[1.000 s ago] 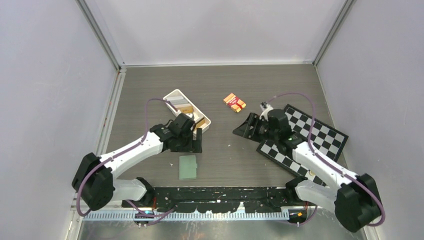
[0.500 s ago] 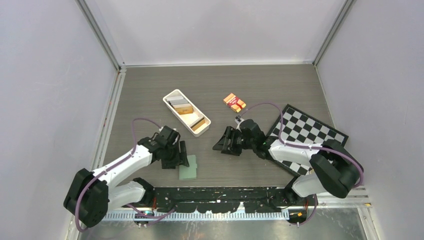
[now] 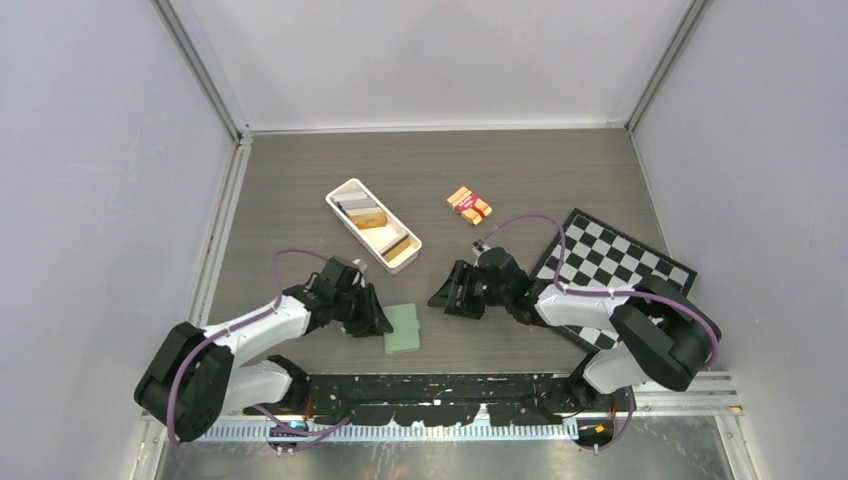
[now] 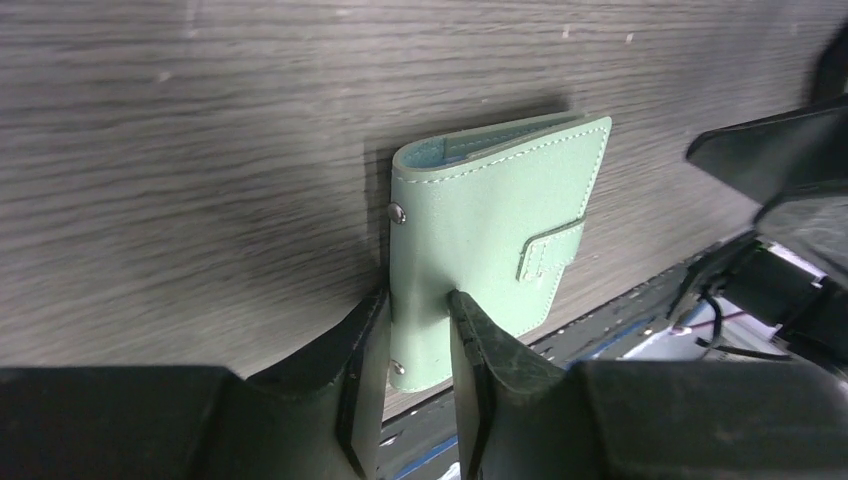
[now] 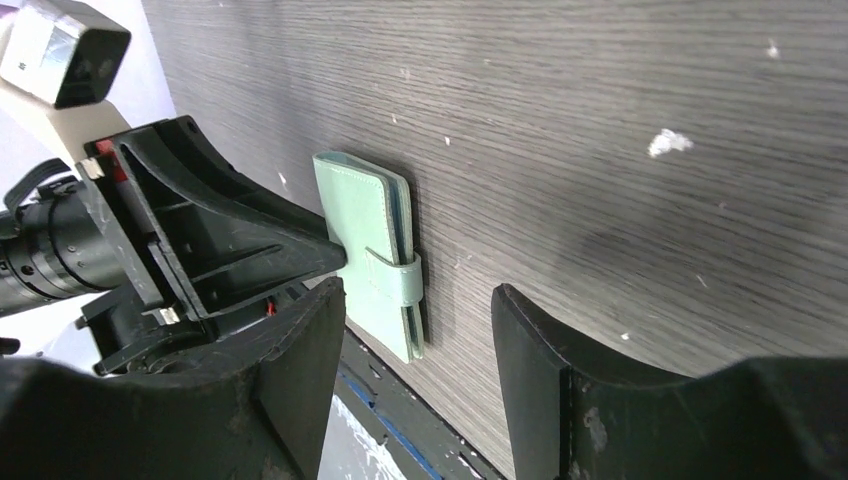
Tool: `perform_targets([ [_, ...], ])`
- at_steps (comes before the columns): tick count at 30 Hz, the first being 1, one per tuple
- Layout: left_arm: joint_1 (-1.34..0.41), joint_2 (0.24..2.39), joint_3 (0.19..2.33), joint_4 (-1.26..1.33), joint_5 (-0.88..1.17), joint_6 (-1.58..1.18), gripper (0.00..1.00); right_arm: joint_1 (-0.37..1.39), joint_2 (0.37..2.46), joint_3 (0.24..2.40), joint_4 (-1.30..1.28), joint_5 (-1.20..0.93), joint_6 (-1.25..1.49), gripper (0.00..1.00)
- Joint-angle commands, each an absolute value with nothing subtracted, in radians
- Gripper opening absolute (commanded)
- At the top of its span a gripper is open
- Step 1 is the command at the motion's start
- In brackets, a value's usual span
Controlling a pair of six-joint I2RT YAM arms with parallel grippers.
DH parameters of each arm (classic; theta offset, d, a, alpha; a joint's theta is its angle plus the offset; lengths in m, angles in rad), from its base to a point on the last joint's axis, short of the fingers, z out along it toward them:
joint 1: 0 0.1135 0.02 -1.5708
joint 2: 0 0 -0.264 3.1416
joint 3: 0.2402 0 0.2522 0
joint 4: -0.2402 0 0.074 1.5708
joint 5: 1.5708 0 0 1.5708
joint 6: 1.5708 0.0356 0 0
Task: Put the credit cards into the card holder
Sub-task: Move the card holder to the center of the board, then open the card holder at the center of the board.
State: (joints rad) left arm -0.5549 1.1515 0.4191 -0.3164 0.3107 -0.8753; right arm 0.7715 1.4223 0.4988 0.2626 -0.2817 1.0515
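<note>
The sage-green card holder (image 3: 404, 328) lies folded, its clasp tab fastened, near the table's front edge. My left gripper (image 3: 372, 317) comes at it low from the left. In the left wrist view, my left gripper (image 4: 417, 298) is shut on the spine edge of the card holder (image 4: 490, 230), a finger touching each side. My right gripper (image 3: 447, 294) hangs open just right of the holder, nothing between its fingers; the right wrist view shows the card holder (image 5: 365, 220) beyond them. The credit cards (image 3: 370, 217), gold-tan, grey and dark, sit in the white tray (image 3: 341, 191).
An orange-and-red packet (image 3: 468, 204) lies behind the right gripper. A chessboard (image 3: 640, 275) covers the right side, under the right arm. The black rail (image 3: 440, 385) with the arm bases runs just in front of the card holder.
My left gripper dropped to the card holder and closed on its spine; the holder slid a little right. My right gripper swung left off the chessboard toward the holder.
</note>
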Motion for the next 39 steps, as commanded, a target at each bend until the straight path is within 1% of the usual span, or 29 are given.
perform_targets([
  [1,-0.554,1.207,0.362,-0.166,0.317,-0.916,0.29,0.776,1.415,0.473,0.320,-0.285,1.058,0.60],
  [7,-0.554,1.248,0.351,-0.114,0.332,-0.918,0.21,0.779,1.458,0.473,0.362,-0.321,1.054,0.60],
  [9,-0.555,1.259,0.347,-0.105,0.332,-0.919,0.21,0.779,1.493,0.485,0.386,-0.347,1.056,0.60],
  [10,-0.555,1.262,0.345,-0.099,0.331,-0.919,0.19,0.779,1.539,0.497,0.417,-0.376,1.060,0.57],
  [12,-0.555,1.262,0.344,-0.097,0.328,-0.918,0.18,0.783,1.563,0.505,0.432,-0.388,1.061,0.56],
  [17,-0.555,1.269,0.339,-0.089,0.324,-0.920,0.16,0.790,1.617,0.533,0.451,-0.412,1.053,0.54],
  [22,-0.555,1.273,0.341,-0.086,0.319,-0.920,0.17,0.804,1.682,0.581,0.449,-0.449,1.049,0.48],
  [25,-0.555,1.277,0.341,-0.083,0.316,-0.924,0.16,0.811,1.690,0.596,0.443,-0.459,1.041,0.47],
  [29,-0.555,1.281,0.341,-0.075,0.314,-0.932,0.16,0.816,1.683,0.605,0.434,-0.465,1.028,0.43],
  [31,-0.555,1.280,0.346,-0.075,0.311,-0.933,0.16,0.816,1.677,0.610,0.420,-0.462,1.021,0.37],
  [34,-0.555,1.273,0.360,-0.073,0.301,-0.929,0.16,0.816,1.652,0.619,0.381,-0.449,1.003,0.27],
  [35,-0.555,1.271,0.368,-0.072,0.299,-0.926,0.17,0.816,1.637,0.619,0.368,-0.441,0.997,0.22],
  [36,-0.555,1.265,0.375,-0.073,0.296,-0.920,0.18,0.816,1.624,0.622,0.354,-0.430,0.989,0.16],
  [38,-0.555,1.255,0.395,-0.080,0.296,-0.908,0.25,0.816,1.590,0.637,0.305,-0.412,0.964,0.04],
  [39,-0.555,1.248,0.407,-0.082,0.295,-0.901,0.31,0.816,1.573,0.649,0.274,-0.403,0.947,0.01],
])
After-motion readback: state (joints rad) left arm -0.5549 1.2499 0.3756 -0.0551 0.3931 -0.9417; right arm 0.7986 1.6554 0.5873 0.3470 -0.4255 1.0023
